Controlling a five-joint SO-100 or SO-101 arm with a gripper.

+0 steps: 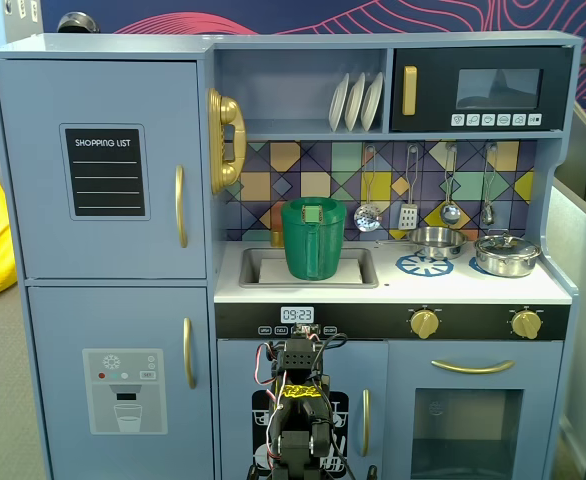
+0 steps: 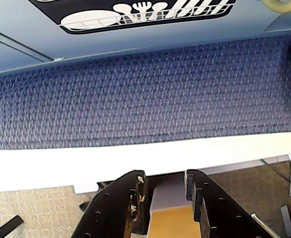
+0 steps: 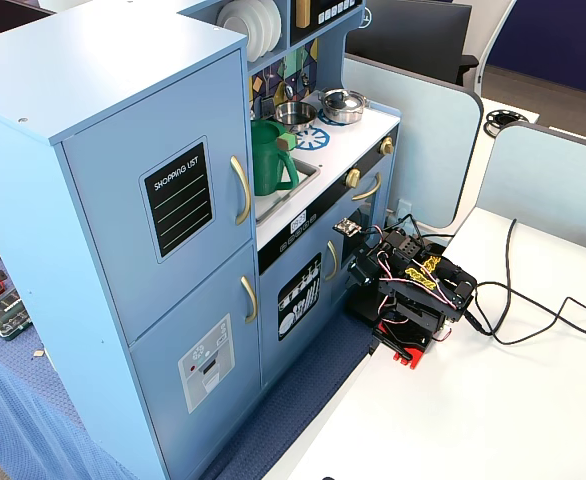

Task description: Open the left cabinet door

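The left cabinet door is blue-grey with a black "SHOPPING LIST" panel and a vertical gold bar handle. It is closed, flush with the cabinet in both fixed views. My arm sits folded low in front of the kitchen's lower middle, well below and to the right of that door; it also shows on the white table. In the wrist view my gripper points toward the kitchen's base, jaws parted and empty. The door is out of the wrist view.
Below the door is a door with a water-dispenser graphic. A small door with a glassware picture is just ahead of the gripper, above blue cloth and the white table edge. A green pitcher stands in the sink. Cables trail right.
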